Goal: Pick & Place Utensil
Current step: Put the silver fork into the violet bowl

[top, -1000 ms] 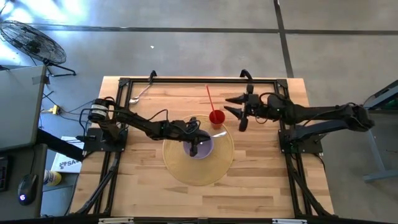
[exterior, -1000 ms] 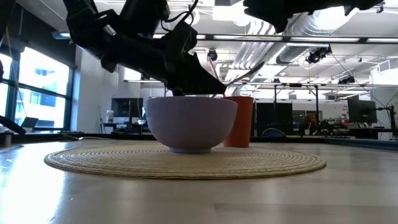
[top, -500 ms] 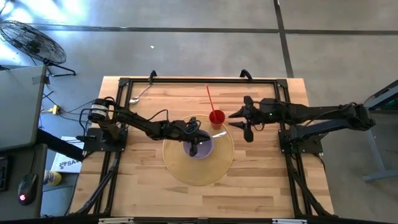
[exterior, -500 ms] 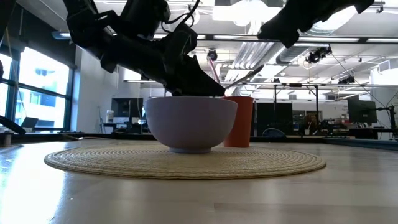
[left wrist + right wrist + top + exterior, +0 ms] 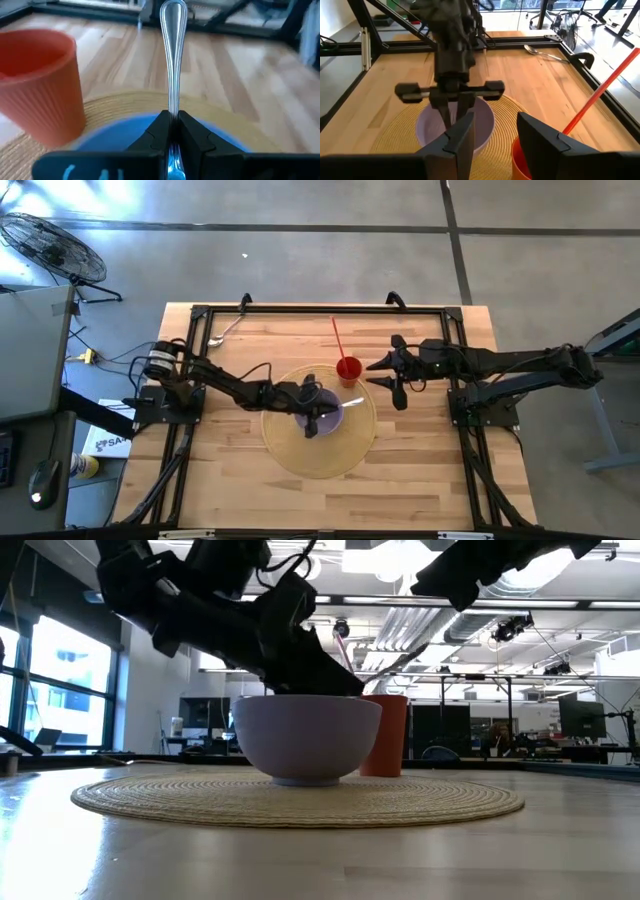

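over the bowl (image 5: 322, 414) on the woven mat (image 5: 352, 452), the left gripper (image 5: 172, 131) is clenched on a metal utensil (image 5: 173, 52). the pick looks done; releasing it remains. to the right, beside the red cup (image 5: 348, 369), the right gripper (image 5: 389, 373) waits with fingers spread, holding nothing.

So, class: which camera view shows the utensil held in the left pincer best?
The left wrist view: the utensil's handle fills the centre, clamped by the left pincer. The high view shows only a pale sliver over the bowl; in the low and right wrist views I cannot pick it out.
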